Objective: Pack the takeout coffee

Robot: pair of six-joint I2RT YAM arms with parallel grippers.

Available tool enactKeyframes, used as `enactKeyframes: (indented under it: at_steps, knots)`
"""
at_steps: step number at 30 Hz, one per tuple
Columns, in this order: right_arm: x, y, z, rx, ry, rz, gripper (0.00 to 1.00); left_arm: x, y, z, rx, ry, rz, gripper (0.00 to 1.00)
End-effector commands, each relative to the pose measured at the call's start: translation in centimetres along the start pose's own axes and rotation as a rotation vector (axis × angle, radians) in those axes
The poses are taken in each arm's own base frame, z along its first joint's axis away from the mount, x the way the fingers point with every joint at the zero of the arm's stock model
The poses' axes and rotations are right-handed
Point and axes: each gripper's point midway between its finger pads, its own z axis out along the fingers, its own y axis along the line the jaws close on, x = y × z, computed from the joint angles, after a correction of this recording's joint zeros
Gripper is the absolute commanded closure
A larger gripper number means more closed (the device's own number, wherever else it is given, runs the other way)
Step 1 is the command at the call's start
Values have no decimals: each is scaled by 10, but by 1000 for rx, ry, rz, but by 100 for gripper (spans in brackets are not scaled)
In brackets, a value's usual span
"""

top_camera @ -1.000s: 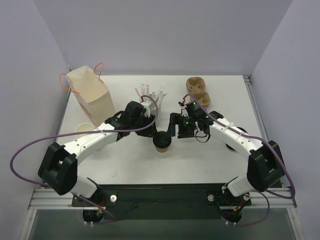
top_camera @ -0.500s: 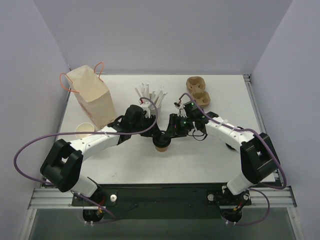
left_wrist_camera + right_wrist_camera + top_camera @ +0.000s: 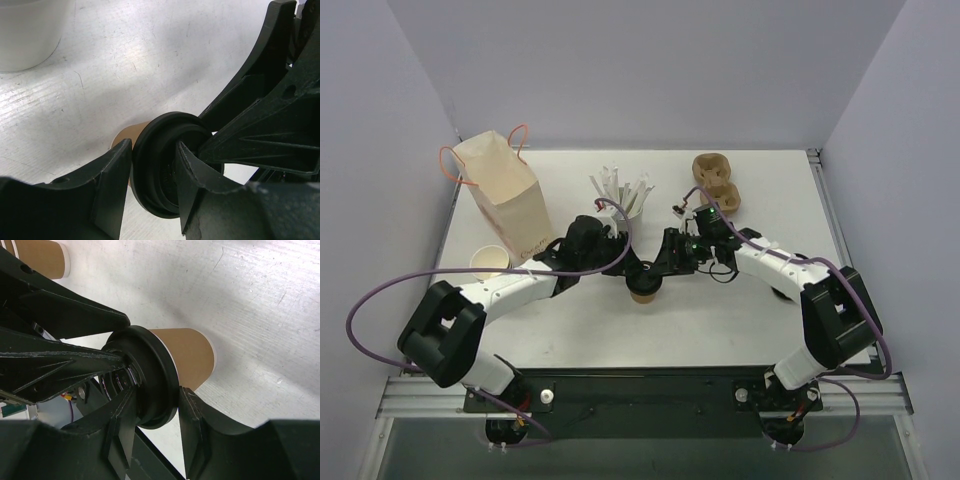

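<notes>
Coffee (image 3: 644, 289) stands upright mid-tabletop (image 3: 720, 320), between my two arms. I see my left pincer (image 3: 152, 170) clamped across its black lid (image 3: 160, 145). My right pincer (image 3: 156, 402) is closed on the lid's rim from the opposite side.

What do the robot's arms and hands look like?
The left arm and right arm are white tubes with chunky black joints. A thin purple cable loops along each. The left hand and right hand are black, with two flat fingers.
</notes>
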Motion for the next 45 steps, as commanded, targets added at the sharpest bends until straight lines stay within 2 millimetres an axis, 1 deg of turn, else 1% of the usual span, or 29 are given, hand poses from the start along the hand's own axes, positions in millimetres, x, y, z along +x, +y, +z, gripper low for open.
enactKeyframes:
  at_steps: [1, 3, 6, 8, 10, 13, 18, 19, 20, 22, 23, 26, 30, 34, 36, 40, 43, 45]
  knots:
    - [20, -27, 1, 98, 50, 1, 68, 61, 36, -7, -116, 186, -11, 50]
    - [19, -24, 0, 88, 50, -1, 68, 57, 28, -10, -89, 181, -9, 47]
    - [19, -21, -1, 84, 45, -3, 68, 56, 13, -16, -17, 187, -12, 43]
    - [19, -22, 0, 86, 46, -5, 68, 55, 7, -18, 7, 190, -12, 40]
    - [19, -22, 0, 88, 45, -4, 68, 56, 5, -20, 17, 195, -10, 40]
    - [19, -21, 0, 90, 44, 2, 68, 59, 10, -20, -3, 201, -6, 40]
    - [14, -16, -5, 83, 28, -3, 67, 70, 20, -17, -35, 232, -12, 41]
    - [13, -14, -7, 82, 23, -1, 66, 70, 21, -17, -39, 232, -12, 42]
    - [11, -13, -8, 81, 20, 0, 61, 71, 23, -17, -47, 234, -11, 42]
    - [7, -11, -12, 76, 5, 9, 57, 72, 28, -17, -69, 230, -8, 42]
    - [6, -9, -14, 71, -1, 13, 53, 73, 30, -18, -77, 232, -6, 43]
    - [1, -3, -19, 52, -18, 13, 48, 74, 34, -18, -95, 229, -4, 43]
    - [0, 3, -24, 27, -23, 12, 45, 78, 38, -18, -107, 224, -7, 43]
    - [1, 8, -30, 8, -36, 11, 47, 80, 40, -19, -113, 223, -13, 44]
    - [2, 9, -33, 8, -40, 15, 49, 79, 40, -19, -113, 216, -12, 44]
    - [12, 8, -35, -3, -40, 29, 58, 79, 40, -19, -116, 211, -12, 44]
    - [16, 8, -36, -11, -47, 37, 61, 79, 40, -20, -117, 209, -12, 44]
    - [20, 6, -35, -12, -42, 51, 61, 80, 41, -19, -119, 208, -12, 44]
